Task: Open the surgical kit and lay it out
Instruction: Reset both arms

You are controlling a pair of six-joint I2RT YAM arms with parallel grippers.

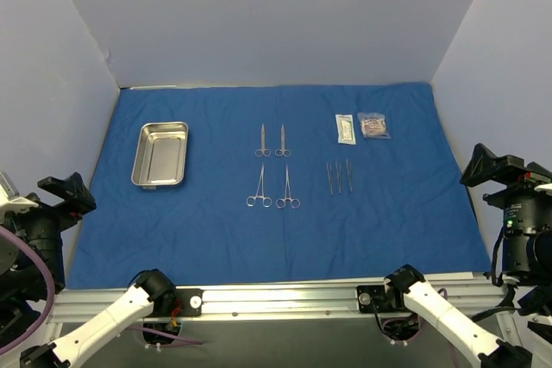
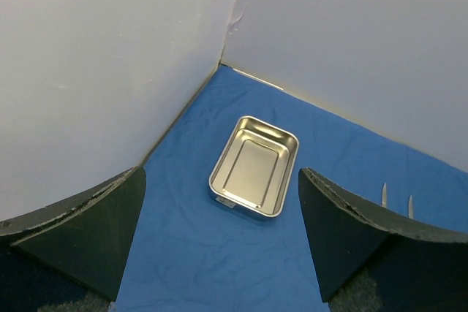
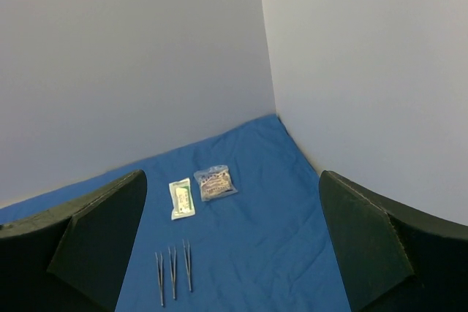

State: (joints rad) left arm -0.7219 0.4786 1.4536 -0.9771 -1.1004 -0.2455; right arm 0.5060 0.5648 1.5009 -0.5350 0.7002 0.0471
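Left gripper (image 2: 221, 173) and right gripper (image 3: 232, 177) are spread wide, holding nothing. Tray (image 1: 160, 154), clamps (image 1: 260, 189), tweezers (image 1: 338, 176) and packets (image 1: 345, 128) lie neatly on the blue cloth (image 1: 216, 239). A low arm swing could knock them crooked.

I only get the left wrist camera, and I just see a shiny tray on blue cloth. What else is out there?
Observer: Four scissor-handled clamps lie in the middle of the blue cloth, in two rows of two.
Operator: Any tweezers?
Observer: Three tweezers lie side by side, right of the clamps.
Operator: Anything else?
Observer: A white packet and a clear packet sit beyond the tweezers, side by side.
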